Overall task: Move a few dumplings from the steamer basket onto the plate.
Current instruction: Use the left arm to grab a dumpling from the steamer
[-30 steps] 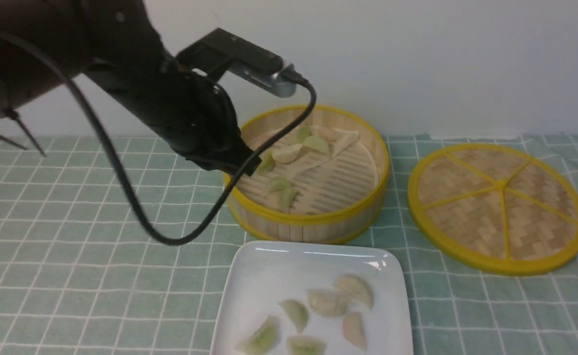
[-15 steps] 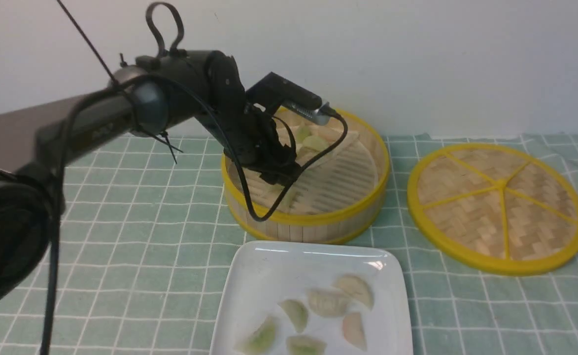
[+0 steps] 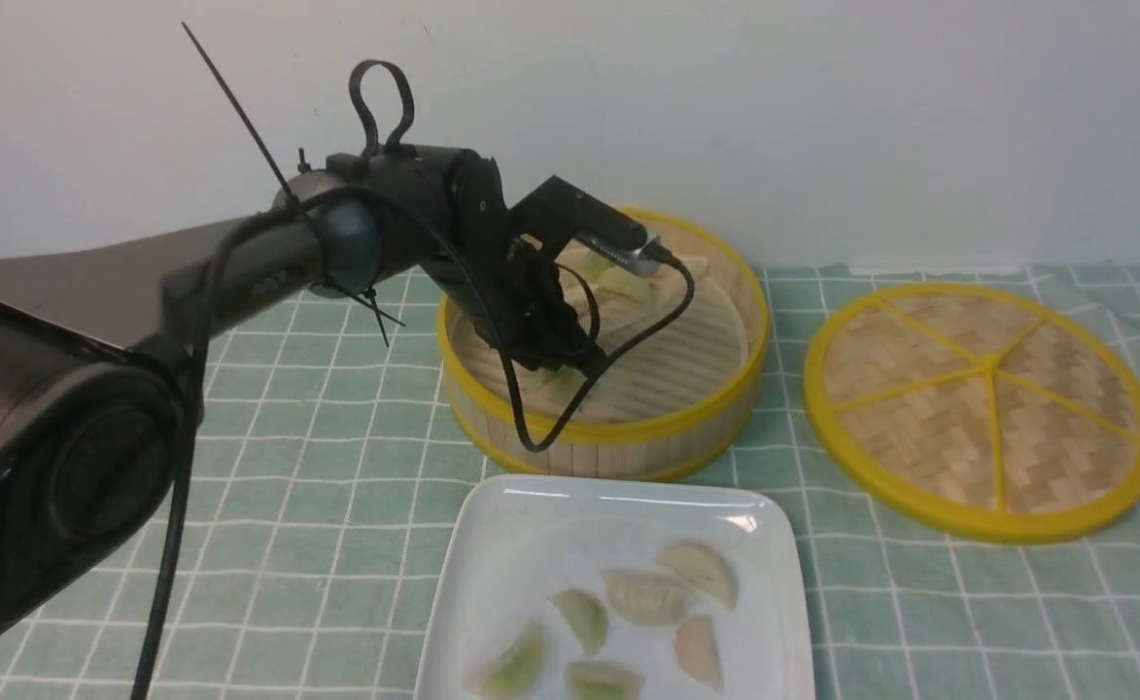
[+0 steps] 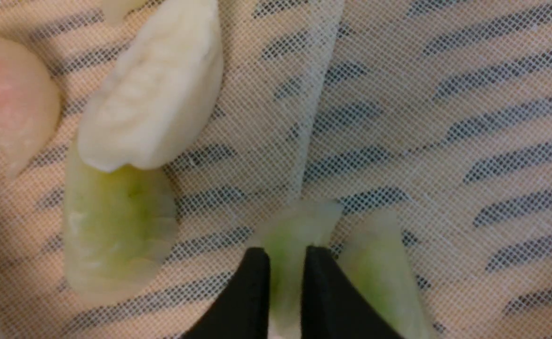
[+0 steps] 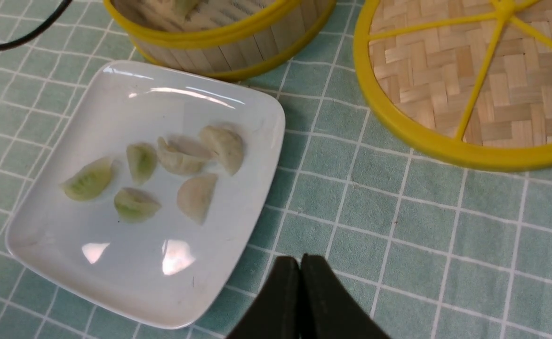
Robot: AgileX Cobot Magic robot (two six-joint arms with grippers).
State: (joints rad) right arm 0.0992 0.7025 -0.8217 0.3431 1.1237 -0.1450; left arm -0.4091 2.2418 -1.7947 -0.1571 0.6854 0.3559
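The steamer basket (image 3: 618,433) stands at the back centre, with my left gripper (image 3: 560,365) lowered inside it. In the left wrist view that gripper (image 4: 286,254) is closing on a pale green dumpling (image 4: 294,226) lying on the mesh liner. Beside it lie another green dumpling (image 4: 384,273), a bigger green one (image 4: 116,230), a white one (image 4: 153,94) and a pinkish one (image 4: 7,99). The white plate (image 3: 531,525) in front holds several dumplings (image 3: 642,595). My right gripper (image 5: 299,261) is shut and empty above the cloth, next to the plate (image 5: 116,263).
The flat woven lid (image 3: 983,408) with yellow rim lies to the right of the basket. A green checked cloth (image 3: 336,486) covers the table. The left arm's black cable (image 3: 531,428) hangs over the basket's near rim. A white wall stands close behind.
My left arm has reached forward and down from close to the camera into the basket, and its wrist now hides the dumplings near the basket's left side. The plate's dumplings have not moved.
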